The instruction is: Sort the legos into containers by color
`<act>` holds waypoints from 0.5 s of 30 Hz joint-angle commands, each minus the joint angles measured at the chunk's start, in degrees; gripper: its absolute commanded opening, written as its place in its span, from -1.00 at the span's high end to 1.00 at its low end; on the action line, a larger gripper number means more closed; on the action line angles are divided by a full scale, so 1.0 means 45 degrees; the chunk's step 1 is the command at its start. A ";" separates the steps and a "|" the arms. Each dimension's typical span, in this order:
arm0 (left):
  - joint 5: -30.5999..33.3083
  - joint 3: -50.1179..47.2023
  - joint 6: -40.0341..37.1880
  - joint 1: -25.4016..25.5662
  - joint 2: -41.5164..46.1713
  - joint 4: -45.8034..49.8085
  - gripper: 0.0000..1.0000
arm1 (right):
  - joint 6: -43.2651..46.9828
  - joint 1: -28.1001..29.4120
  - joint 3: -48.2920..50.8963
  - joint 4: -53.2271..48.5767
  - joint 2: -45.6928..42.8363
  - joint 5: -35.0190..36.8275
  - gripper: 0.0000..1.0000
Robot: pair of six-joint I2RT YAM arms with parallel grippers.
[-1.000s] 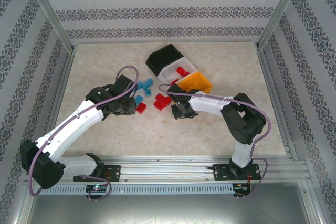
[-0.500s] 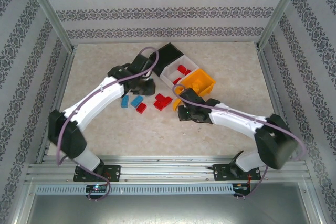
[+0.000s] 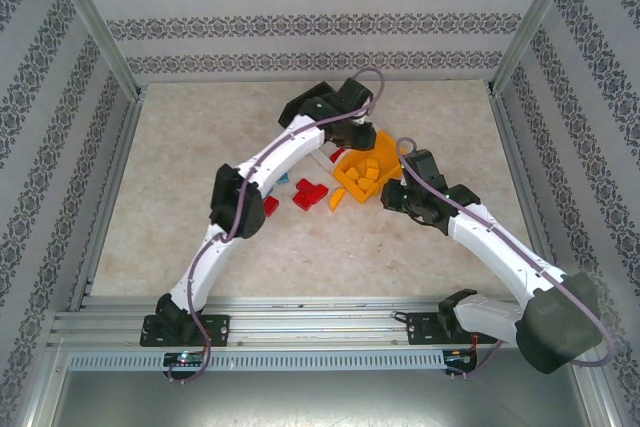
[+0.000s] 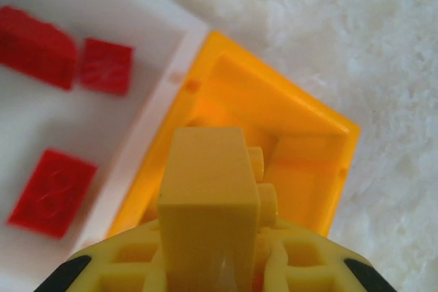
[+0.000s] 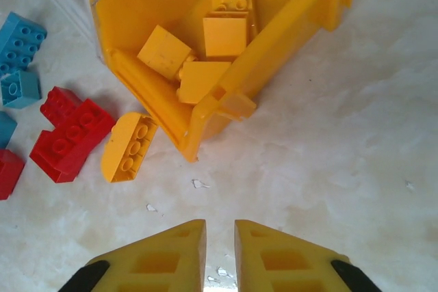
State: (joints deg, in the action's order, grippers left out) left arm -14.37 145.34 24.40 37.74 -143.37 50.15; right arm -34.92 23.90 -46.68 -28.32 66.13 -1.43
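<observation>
Left tool [image 4: 209, 264] gripping yellow brick [image 4: 205, 196] — above orange bin [image 4: 301, 128], right tool [image 5: 219, 251] empty

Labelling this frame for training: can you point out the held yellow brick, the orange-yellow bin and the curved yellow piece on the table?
held yellow brick [image 4: 205, 196], left wrist, smooth top face.
orange-yellow bin [image 5: 294, 22], right wrist, side wall.
curved yellow piece [image 5: 128, 147], right wrist, studded middle.

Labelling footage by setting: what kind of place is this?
Probably a lab test cell for robots, not a home: a table walled by patterned panels on metal framing, with legos and bins as practice props.
</observation>
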 commanded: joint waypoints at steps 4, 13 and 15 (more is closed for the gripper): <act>-0.0871 0.1456 -0.0010 0.0043 -0.0761 0.1350 -0.02 | 0.0123 0.0207 0.0079 -0.0134 0.0261 -0.0621 0.14; 0.2560 -0.3296 -0.1097 -0.0371 0.4136 0.1626 -0.23 | -0.0808 0.2464 -0.1631 0.0483 0.4051 0.0085 -0.35; 0.3086 -0.5897 -0.1078 -0.0903 0.5798 0.0983 -0.25 | -0.1015 0.2767 -0.2248 0.0534 0.5052 0.0162 -0.37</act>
State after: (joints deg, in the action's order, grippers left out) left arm -7.97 127.79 21.58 37.15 -127.35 55.64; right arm -37.19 34.81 -53.15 -27.05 84.84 -2.37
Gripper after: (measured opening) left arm 0.621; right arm 0.684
